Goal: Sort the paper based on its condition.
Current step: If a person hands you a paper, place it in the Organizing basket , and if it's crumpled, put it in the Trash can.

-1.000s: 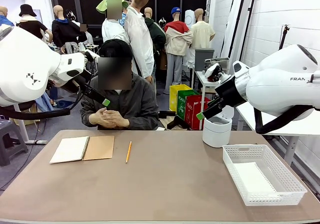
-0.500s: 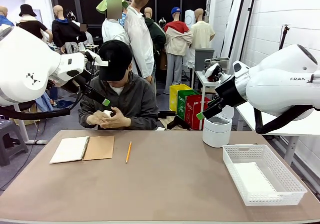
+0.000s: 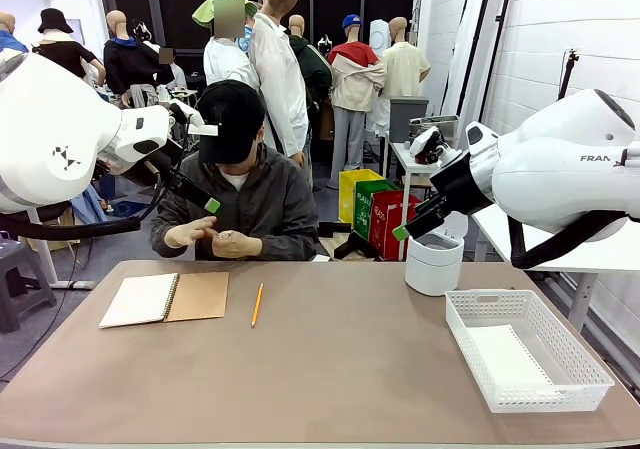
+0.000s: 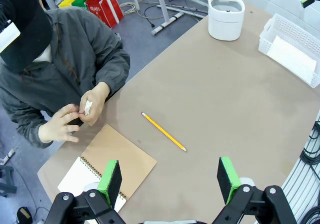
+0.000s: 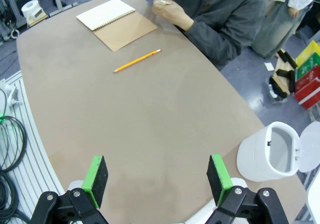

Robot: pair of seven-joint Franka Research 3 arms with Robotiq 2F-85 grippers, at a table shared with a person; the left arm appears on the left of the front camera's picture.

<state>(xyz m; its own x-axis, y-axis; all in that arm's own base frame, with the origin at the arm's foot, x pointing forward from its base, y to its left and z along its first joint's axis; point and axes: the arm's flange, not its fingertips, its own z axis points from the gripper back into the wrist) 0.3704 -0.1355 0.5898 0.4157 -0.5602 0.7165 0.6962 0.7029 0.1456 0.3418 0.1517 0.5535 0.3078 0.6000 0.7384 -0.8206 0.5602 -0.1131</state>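
Observation:
One loose white sheet of paper (image 3: 508, 354) lies flat inside the white basket (image 3: 490, 293) at the right; the left wrist view has this paper (image 4: 295, 57) at its far right. The person at the far side holds a small crumpled white scrap (image 4: 88, 107) between both hands. My left gripper (image 4: 169, 178) hangs open and empty, high above the notebook's end of the table. My right gripper (image 5: 156, 178) is also open and empty, raised over the table's right part. In the front view both grippers, left (image 3: 210, 204) and right (image 3: 402, 232), hover well above the tabletop.
An open spiral notebook (image 3: 165, 298) with a brown cover lies at the left, a yellow pencil (image 3: 257, 304) beside it. A white bin (image 3: 434, 261) with its lid up stands at the back right, behind the basket. The brown tabletop's middle and front are bare.
The person lowered the head and unclasped the hands, which now work a small white scrap. Neither arm has moved.

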